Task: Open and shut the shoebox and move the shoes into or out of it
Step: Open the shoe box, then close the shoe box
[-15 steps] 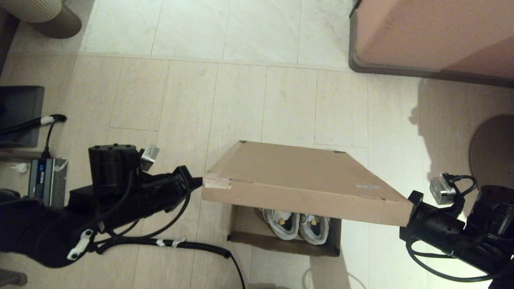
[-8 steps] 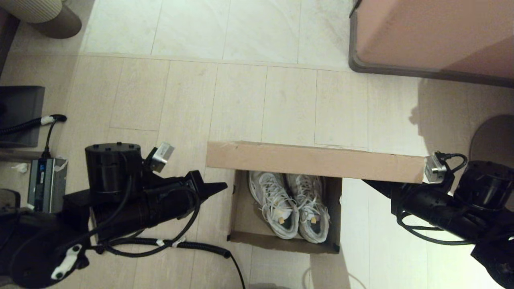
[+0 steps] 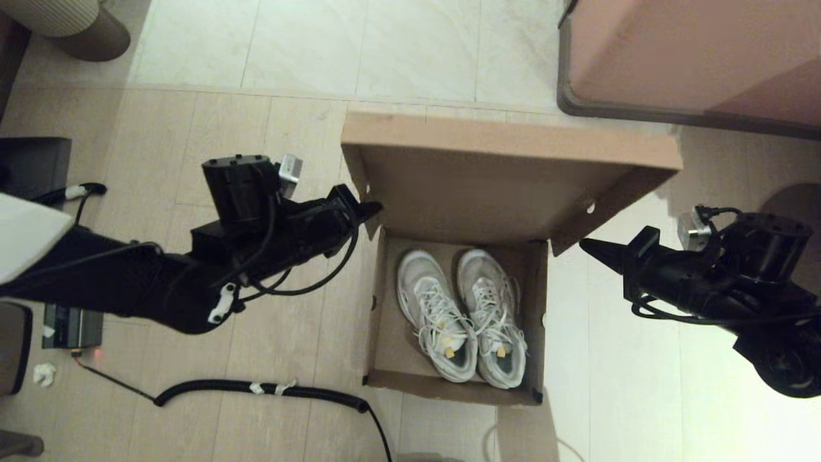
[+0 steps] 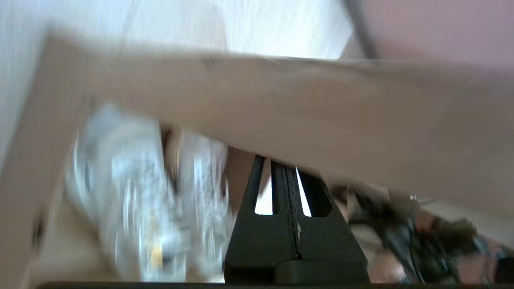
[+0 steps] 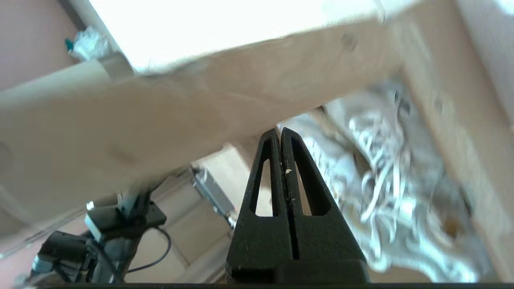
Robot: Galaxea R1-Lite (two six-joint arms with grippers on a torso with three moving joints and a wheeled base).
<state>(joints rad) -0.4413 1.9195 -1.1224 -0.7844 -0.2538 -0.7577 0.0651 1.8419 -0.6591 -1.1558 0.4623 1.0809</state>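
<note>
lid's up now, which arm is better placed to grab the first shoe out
Probably the left. The left gripper sits shut at the shoebox wall's top corner, almost over the shoes. The right gripper, also shut, hangs outside the opposite wall, slightly farther off.

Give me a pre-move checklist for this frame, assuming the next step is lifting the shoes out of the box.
1. Lid clear of the opening: ok. The shoebox lid is swung back and the interior is exposed.
2. Shoes present and reachable: ok. The shoes lie side by side inside, nothing on top of them.
3. Left pincer free: ok. It is shut, empty, at the box's left top corner.
4. Right pincer free: ok. It is shut, empty, just outside the right wall.
5. Pincers ready to grasp: not ok. Both need opening first.
6. Lid will stay back unaided: cannot tell. Neither pincer holds it.
</note>
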